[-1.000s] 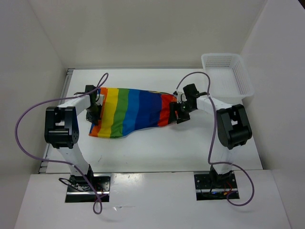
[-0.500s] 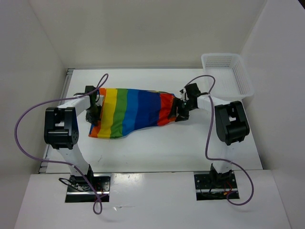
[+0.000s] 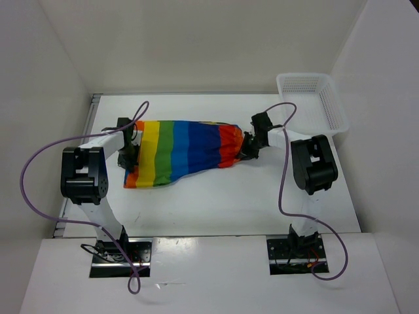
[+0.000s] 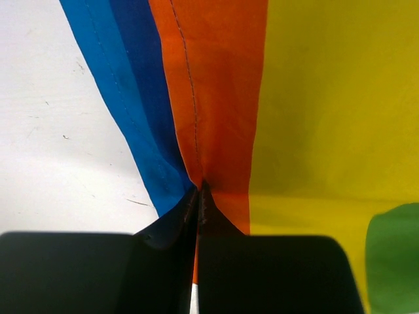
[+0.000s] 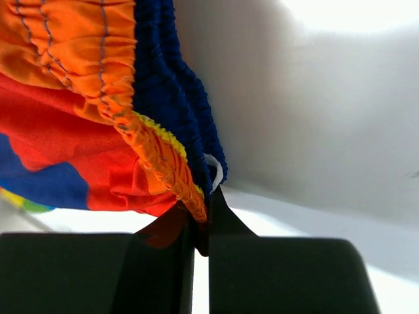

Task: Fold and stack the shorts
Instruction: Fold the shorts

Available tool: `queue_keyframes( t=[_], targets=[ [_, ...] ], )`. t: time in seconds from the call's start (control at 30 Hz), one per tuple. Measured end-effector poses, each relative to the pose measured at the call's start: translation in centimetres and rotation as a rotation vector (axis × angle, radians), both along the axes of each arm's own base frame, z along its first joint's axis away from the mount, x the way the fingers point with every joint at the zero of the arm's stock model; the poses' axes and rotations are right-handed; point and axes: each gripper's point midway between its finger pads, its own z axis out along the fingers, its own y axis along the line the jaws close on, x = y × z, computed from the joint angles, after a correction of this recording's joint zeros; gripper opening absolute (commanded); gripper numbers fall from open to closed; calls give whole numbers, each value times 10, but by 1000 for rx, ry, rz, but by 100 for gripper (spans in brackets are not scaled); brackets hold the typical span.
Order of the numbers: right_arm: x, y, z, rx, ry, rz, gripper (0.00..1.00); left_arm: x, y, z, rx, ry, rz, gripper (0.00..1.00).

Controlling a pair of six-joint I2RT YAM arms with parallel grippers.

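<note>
Pinching the shorts (image 3: 186,147) at both ends, the two arms hold them stretched out between the tips over the table (image 3: 229,203). I read this as the spreading step, with no fold made yet. Whether the cloth rests on the surface or hangs just above it I cannot tell.

The left gripper (image 3: 126,156) is clenched on the hem end. Its wrist view shows the jaws closed tight on an orange stripe with a stitched seam (image 4: 190,98) running straight ahead of the tips. A blue strip lies to one side and broad yellow to the other. Here the fabric is thin, smooth and flat, with faint tension creases converging at the pinch.

From there the stripes run across yellow, green, blue and red. The near edge bulges in a soft curved lobe close to the left gripper.

The right gripper (image 3: 247,149) is clamped on the waistband (image 5: 173,85), a gathered, ruffled elastic in orange and navy. A small white loop (image 5: 213,167) sits right at the tips.

Beyond that gripper, well apart from the cloth, sits a rigid white mesh basket (image 3: 334,104).

Next, I judge, the cloth must lie flat and unwrinkled. Then one end can be carried over onto the other without letting the limp fabric bunch.
</note>
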Motion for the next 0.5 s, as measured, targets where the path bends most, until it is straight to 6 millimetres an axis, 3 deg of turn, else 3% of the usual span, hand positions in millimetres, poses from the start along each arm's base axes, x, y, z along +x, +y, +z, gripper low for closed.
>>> queue_keyframes(
  t=[0.17, 0.3, 0.37, 0.4, 0.5],
  targets=[
    [19, -9, 6, -73, -93, 42, 0, 4, 0, 3, 7, -10, 0, 0],
    [22, -18, 6, -124, -144, 113, 0, 16, -5, 14, -16, -47, -9, 2],
    [25, -24, 9, -144, -174, 141, 0, 20, -10, 18, -42, -63, -21, 39],
    [25, -29, 11, -164, -192, 151, 0, 20, -12, 19, -54, -64, -24, 51],
    [24, -49, 23, -213, -243, 166, 0, 14, -22, 18, -109, -47, -35, 57]
  ],
)
